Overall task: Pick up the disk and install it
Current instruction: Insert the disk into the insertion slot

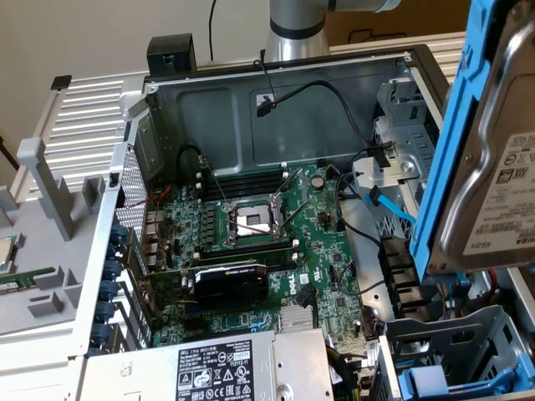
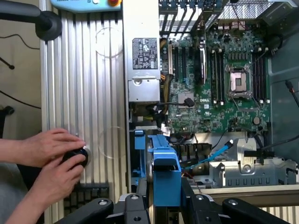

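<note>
gripper [image 2: 164, 198]: clamped on the disk [image 1: 493, 167] by its blue rails [image 2: 164, 170] — 1 finger [image 2: 188, 196] per side.
disk: held on edge above the open case [image 1: 276, 100], likely for sliding into a bay.
drive cage [image 1: 468, 342]: set below it.
motherboard [image 1: 251, 242]: farther back.

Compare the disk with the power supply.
The disk hangs tilted above the case, clamped in the gripper; the power supply sits in the case. The disk wears blue rails; the power supply is bare grey. The disk's label is white, the power supply's black and white. Both are grey metal with printed labels.
</note>
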